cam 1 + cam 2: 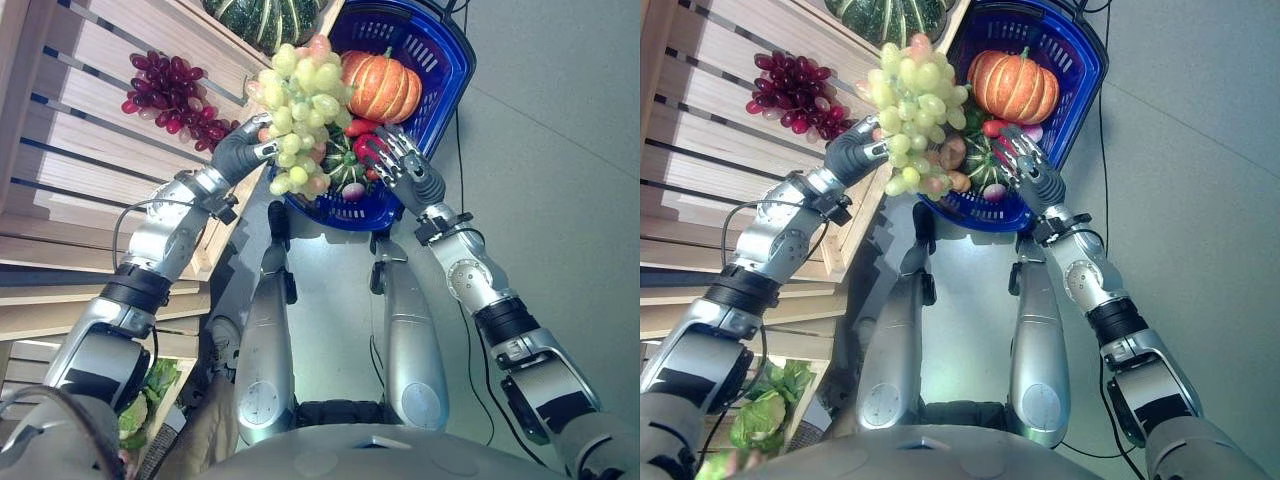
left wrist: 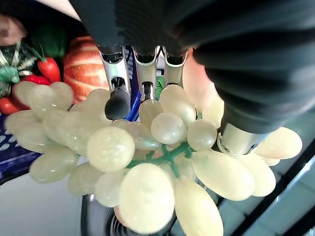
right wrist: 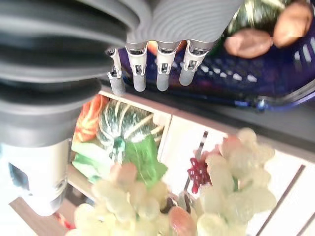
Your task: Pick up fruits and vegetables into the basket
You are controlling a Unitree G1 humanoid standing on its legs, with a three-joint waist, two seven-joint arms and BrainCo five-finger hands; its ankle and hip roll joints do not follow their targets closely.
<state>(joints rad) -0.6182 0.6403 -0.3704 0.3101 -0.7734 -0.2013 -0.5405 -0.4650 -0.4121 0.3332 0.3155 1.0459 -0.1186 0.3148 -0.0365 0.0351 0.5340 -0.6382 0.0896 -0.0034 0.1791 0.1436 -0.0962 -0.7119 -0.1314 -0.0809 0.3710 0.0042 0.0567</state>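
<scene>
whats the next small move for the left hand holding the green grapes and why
Probably carry the green grapes a bit further over the blue basket and lower them. The left hand grips the bunch at the basket's near rim, left of the pumpkin, not yet inside.

My left arm reaches up and forward, left hand point(image 1: 243, 150) raised, fingers point(image 2: 118, 101) and thumb curled round green grape bunch point(image 1: 300, 110). My right arm stretched forward alongside, right hand point(image 1: 405, 165) held out, fingers point(image 3: 160, 73) straight and relaxed, holding nothing.
</scene>
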